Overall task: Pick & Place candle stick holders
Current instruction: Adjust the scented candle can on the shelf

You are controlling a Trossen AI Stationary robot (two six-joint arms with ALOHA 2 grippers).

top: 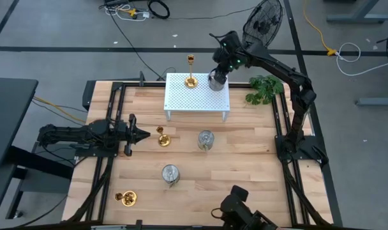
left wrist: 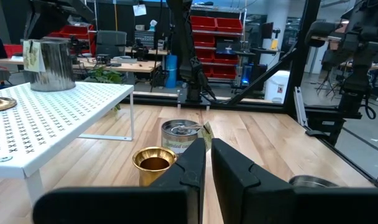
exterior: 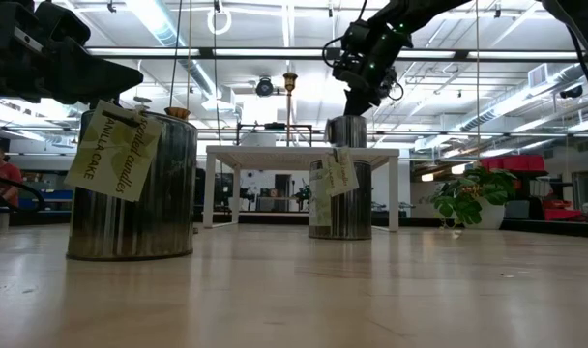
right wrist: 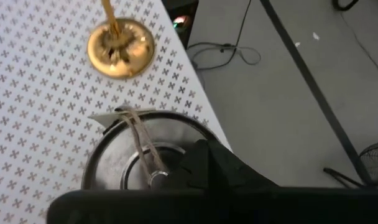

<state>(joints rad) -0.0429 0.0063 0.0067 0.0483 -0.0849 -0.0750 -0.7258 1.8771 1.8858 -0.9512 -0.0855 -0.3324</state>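
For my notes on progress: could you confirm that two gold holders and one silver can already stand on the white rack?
Not quite: only one gold holder stands on the white rack, beside the silver can that the right gripper is shut on. The high view shows the other two gold holders on the table.

Colour rundown: the rack (top: 197, 92) is plain white, punched all over with a repeating grid of tiny cross-shaped holes. Right under the right tool (top: 218, 78) sits a silver can-like holder (top: 216, 82), shiny steel with a cream paper tag. Next to that one on the rack is a gold holder (top: 191, 82), polished brass-yellow. Just ahead of the left tool (top: 144, 135), which is black like both arms, there's another gold holder (top: 163, 137). Beyond it is a silver holder (top: 206, 140) with a pale green-lettered label. The desk (top: 245, 160) is light blond wood in strips, framed in black rails. The plant (top: 265, 88) is leafy green.
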